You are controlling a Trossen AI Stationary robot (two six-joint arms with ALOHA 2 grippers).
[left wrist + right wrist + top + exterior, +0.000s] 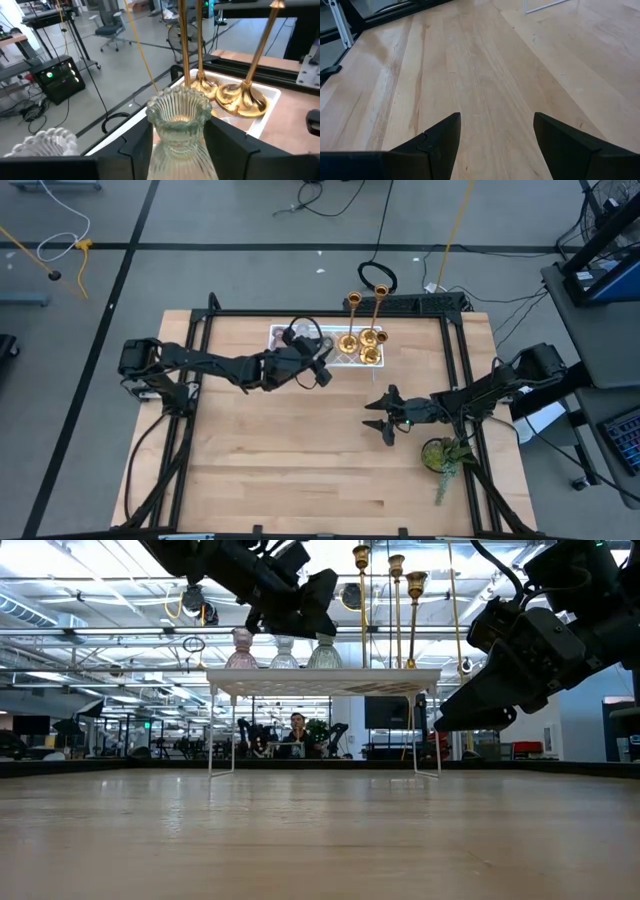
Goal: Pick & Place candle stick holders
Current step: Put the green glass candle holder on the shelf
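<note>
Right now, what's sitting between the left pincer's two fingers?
The green glass cup, still standing on the white tray. The left wrist view shows the left pincer open, a finger either side of the cup.

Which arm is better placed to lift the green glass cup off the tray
Left. The left gripper already has its open fingers on either side of the green glass cup on the tray. The right gripper hangs open over bare table.

Three gold candlesticks and three ribbed glass cups stand upright on the white tray.
</note>
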